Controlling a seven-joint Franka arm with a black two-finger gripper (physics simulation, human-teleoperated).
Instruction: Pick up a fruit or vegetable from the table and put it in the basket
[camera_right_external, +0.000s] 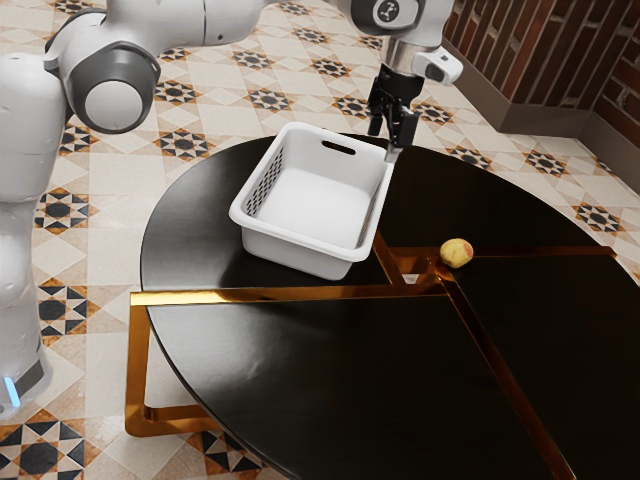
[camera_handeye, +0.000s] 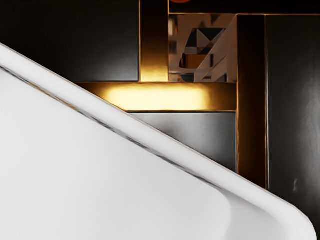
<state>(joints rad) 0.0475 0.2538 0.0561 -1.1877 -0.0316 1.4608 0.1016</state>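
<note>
Gripper (camera_right_external: 384, 145) above the far part of the table, by the rim of the white basket (camera_right_external: 290, 252) on the exterior view's right side; hand pointing downward, jaws spread, a gap visible between the two fingers, nothing pinched; the fruit (camera_right_external: 456, 252), round, yellow with a reddish patch, rests on the dark round table (camera_right_external: 250, 370), outside the basket, well apart from the gripper and off toward the exterior view's right; it sits at the meeting of the brass-coloured strips (camera_right_external: 280, 295), just beside a small opening (camera_right_external: 410, 278) between them; basket upright on the tabletop, its bare inner floor visible, one side wall perforated, a slot-shaped handle hole (camera_right_external: 338, 147) in the end wall; wrist view: basket rim runs slantwise beneath the hand, the white interior to one side of it, dark tabletop and strips to the other; patterned tile shows through the opening there; a small reddish-orange piece is cut off at that view's edge, identity not certain from that view alone; surroundings: tiled floor (camera_right_external: 180, 145) with star patterns, brick wall (camera_right_external: 600, 60) beyond the table at the exterior view's upper right.
</note>
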